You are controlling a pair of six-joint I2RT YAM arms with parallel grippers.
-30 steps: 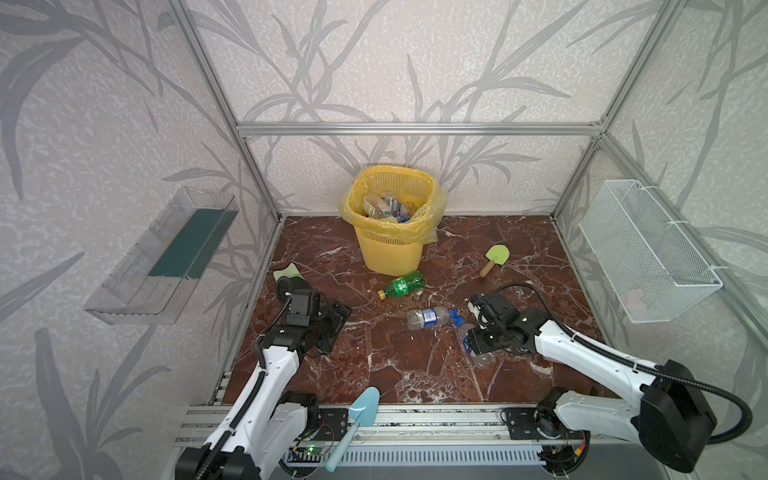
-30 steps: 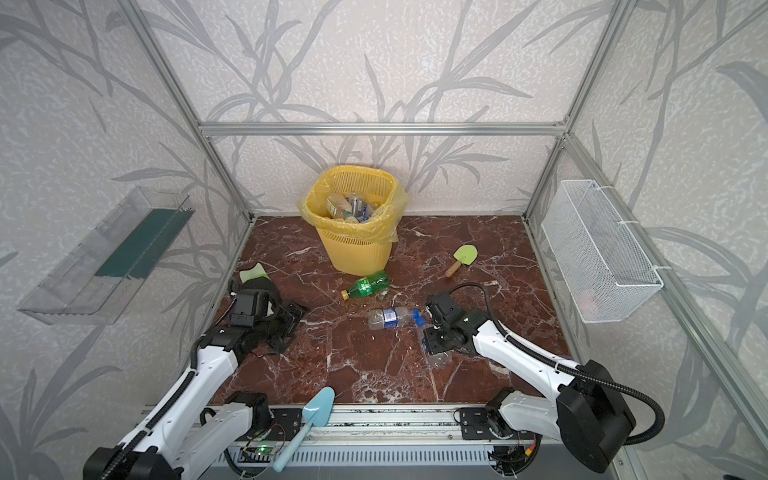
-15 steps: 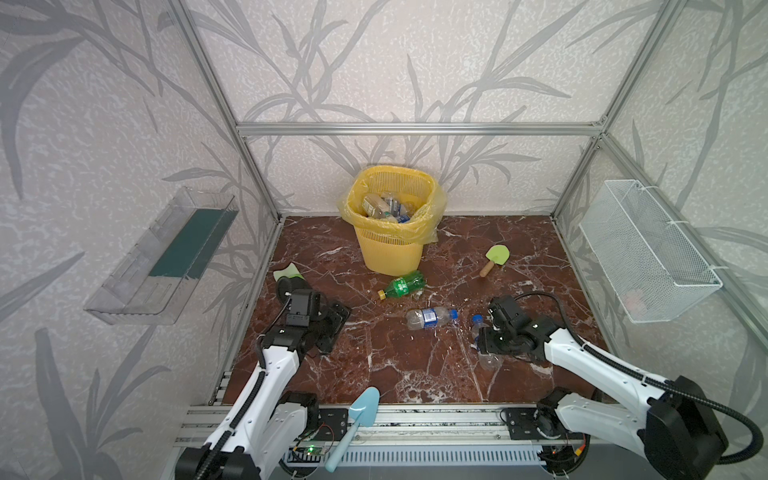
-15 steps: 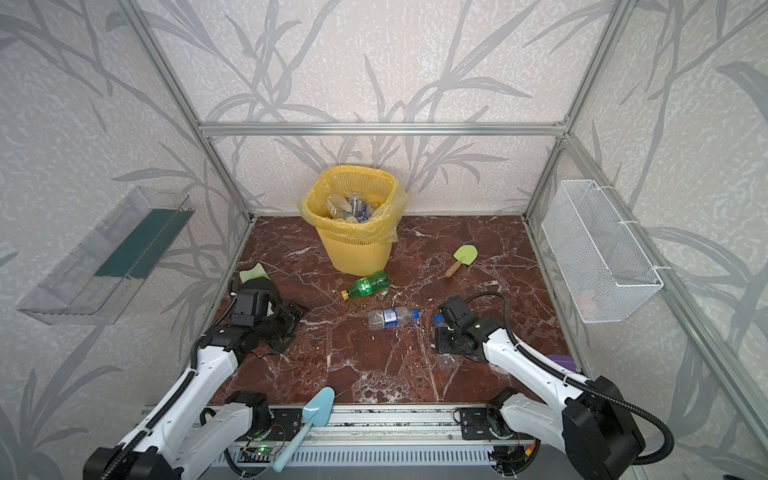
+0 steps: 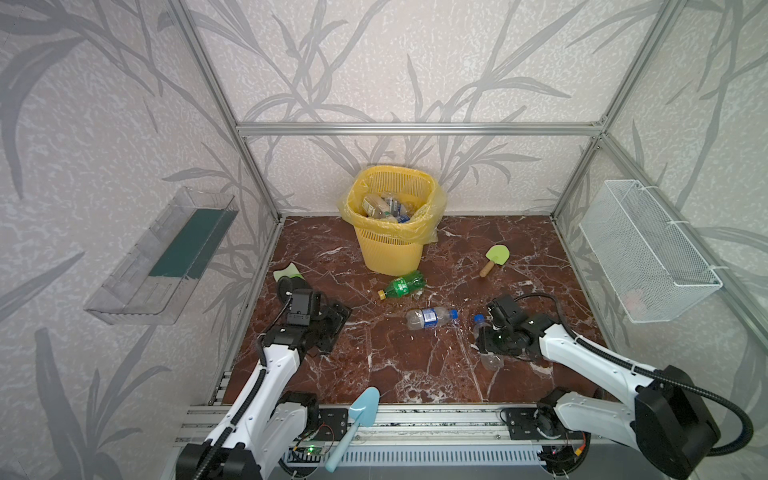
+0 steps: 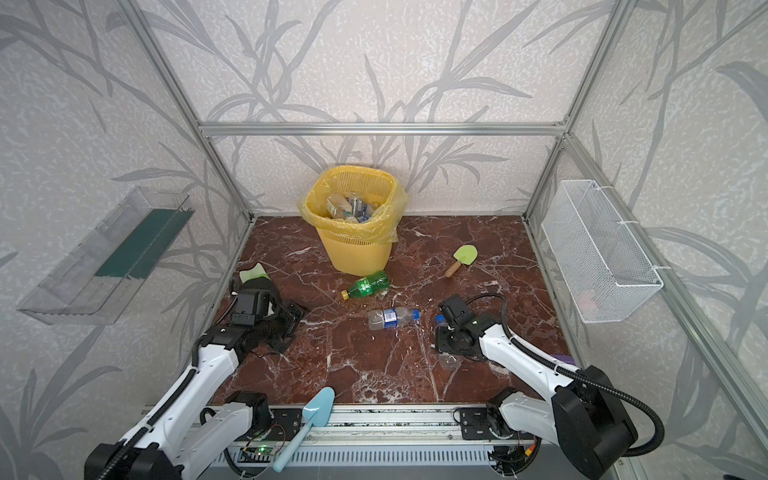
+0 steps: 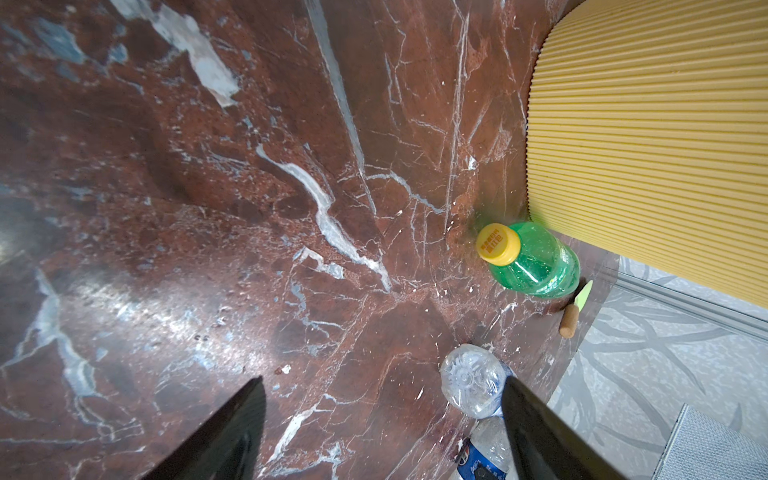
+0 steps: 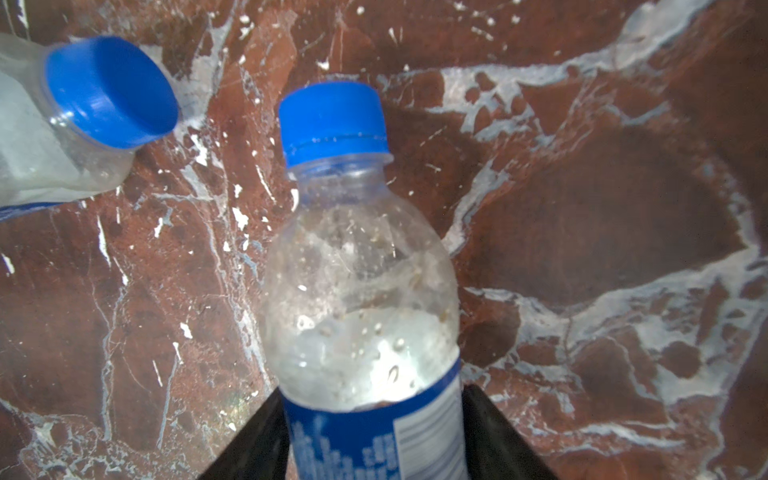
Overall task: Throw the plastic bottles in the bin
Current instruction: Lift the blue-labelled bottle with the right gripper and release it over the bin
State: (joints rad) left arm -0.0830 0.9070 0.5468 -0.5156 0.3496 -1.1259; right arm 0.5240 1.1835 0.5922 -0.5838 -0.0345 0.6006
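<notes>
One clear bottle (image 8: 361, 291) clasped by right pincer (image 8: 374, 392), left pincer (image 7: 381, 380) wide open

No word or number can be read in full. Orange characters are printed on the yellow cap (image 7: 497, 244) of the green bottle (image 7: 536, 266), but they are too small to be made out. White print and a striped, barcode-like panel are carried on the blue label (image 8: 374, 440) of the clear bottle (image 8: 357, 291), blurred beyond reading.
</notes>
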